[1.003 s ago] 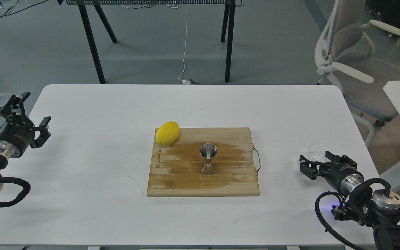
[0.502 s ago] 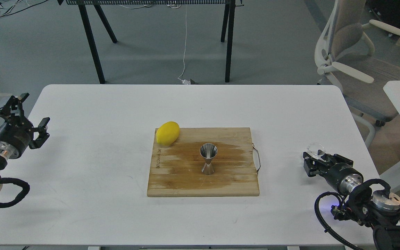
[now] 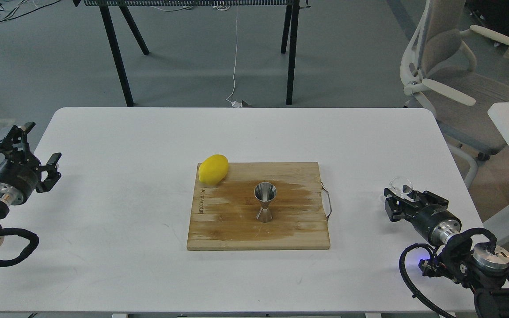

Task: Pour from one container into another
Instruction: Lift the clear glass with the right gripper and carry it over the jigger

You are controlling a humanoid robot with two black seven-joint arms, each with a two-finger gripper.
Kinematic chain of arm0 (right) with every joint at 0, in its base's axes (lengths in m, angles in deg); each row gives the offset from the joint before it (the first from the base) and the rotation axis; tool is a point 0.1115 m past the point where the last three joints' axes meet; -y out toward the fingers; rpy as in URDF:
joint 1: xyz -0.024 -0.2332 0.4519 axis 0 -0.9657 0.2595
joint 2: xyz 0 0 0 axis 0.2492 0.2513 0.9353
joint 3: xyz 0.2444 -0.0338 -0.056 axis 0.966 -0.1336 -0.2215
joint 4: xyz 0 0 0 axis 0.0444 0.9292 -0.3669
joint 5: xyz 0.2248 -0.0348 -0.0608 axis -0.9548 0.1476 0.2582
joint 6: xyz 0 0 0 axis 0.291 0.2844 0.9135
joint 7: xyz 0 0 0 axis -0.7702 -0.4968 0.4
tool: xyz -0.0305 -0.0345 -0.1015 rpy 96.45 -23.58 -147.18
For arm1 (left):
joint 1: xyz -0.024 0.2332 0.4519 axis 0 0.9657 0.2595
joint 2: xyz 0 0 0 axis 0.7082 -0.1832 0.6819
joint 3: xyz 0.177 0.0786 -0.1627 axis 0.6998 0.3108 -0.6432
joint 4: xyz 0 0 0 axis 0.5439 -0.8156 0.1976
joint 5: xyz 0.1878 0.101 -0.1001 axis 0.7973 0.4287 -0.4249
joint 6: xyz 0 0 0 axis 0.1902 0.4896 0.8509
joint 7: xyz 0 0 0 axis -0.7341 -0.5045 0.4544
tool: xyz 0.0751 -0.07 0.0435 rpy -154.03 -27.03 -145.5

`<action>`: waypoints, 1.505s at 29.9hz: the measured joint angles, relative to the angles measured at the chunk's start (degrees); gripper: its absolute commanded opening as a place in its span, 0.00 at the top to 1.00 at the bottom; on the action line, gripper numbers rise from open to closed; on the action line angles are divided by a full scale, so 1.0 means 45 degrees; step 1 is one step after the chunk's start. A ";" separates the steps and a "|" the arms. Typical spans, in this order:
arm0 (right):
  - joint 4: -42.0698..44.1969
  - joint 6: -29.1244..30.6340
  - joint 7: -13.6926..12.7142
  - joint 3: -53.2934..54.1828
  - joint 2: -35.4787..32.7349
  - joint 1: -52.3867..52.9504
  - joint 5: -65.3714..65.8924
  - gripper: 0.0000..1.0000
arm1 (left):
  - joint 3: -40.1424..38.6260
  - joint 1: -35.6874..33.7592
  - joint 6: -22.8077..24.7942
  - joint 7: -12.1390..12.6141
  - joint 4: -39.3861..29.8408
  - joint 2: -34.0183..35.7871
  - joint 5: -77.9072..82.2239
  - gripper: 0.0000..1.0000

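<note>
1. Your right gripper [image 3: 399, 199] sits at about 4 o'clock on the worktop [image 3: 126, 185], well apart from the cutting board [image 3: 237, 225]. Its fingers are clenched on the glass cup [image 3: 401, 185], which shows at the fingers' far side with its rim tilted a little. I judge the cup is gripped low so the rim stays free for pouring.
2. The cup is clear, small and low, with a round rim. Against the white worktop only its outline and a few glints show, and you cannot tell from here whether anything is in it.
3. The jigger [image 3: 265, 202] stands upright near the middle of the board, its open top cone facing up. It is shiny steel with a narrow waist. That mouth looks narrow, so the pour will likely need the cup's lip right over it.
4. A darker, wet-looking patch spreads across the board around the jigger.
5. A lemon [image 3: 213, 169] lies at the board's 11 o'clock corner, partly overhanging the edge and apart from the jigger. It does not seem to block a path from the right.
6. Your left gripper [image 3: 30, 150] hangs released at 9 o'clock, over the worktop's left edge, holding nothing and far from the board.
7. By my reading, the pour is not yet begun: the cup is nowhere near the jigger.
</note>
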 measured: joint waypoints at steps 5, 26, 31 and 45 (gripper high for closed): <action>-0.1680 0.0606 0.0063 0.0133 -0.0316 0.0027 0.1032 0.85 | 0.0005 -0.0001 0.0000 0.0000 0.0004 -0.0019 0.0001 0.01; -0.4850 0.1957 0.0115 -0.3953 0.0405 0.3909 1.1796 0.85 | 0.0023 -0.0171 -0.0001 0.0000 0.0001 -0.0535 0.0001 0.01; -0.4973 0.1967 0.0119 -0.4406 0.0325 0.4112 1.2864 0.85 | 0.0033 -0.0189 -0.0001 0.0000 0.0002 -0.0760 0.0021 0.01; -0.4952 0.2054 0.0121 -0.5644 0.0255 0.5006 1.4409 0.85 | 0.0042 -0.0163 -0.0001 0.0000 0.0020 -0.0839 0.0080 0.01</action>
